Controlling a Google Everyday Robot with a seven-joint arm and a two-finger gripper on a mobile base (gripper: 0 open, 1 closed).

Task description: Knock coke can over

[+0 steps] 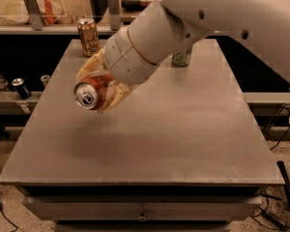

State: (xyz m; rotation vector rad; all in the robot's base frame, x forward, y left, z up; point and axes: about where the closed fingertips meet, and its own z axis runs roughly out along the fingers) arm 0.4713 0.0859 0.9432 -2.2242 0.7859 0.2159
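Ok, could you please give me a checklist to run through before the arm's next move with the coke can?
1. Grasp: ok. The gripper is shut on the coke can, over the left part of the table.
2. Can on its side: ok. It is tilted, with the silver top facing the camera.
3. Can resting on the table: not ok. It hangs above the surface.
4. Other cans apart: ok. The gold-brown can and the pale green can stand upright at the far edge.
5. Gap to the surface: cannot tell.

Gripper (99, 87) held the coke can (88, 95) above the table (183, 139), left of centre; 2nd can (88, 36) stood back-left, 3rd can (182, 58) behind the arm (150, 37).
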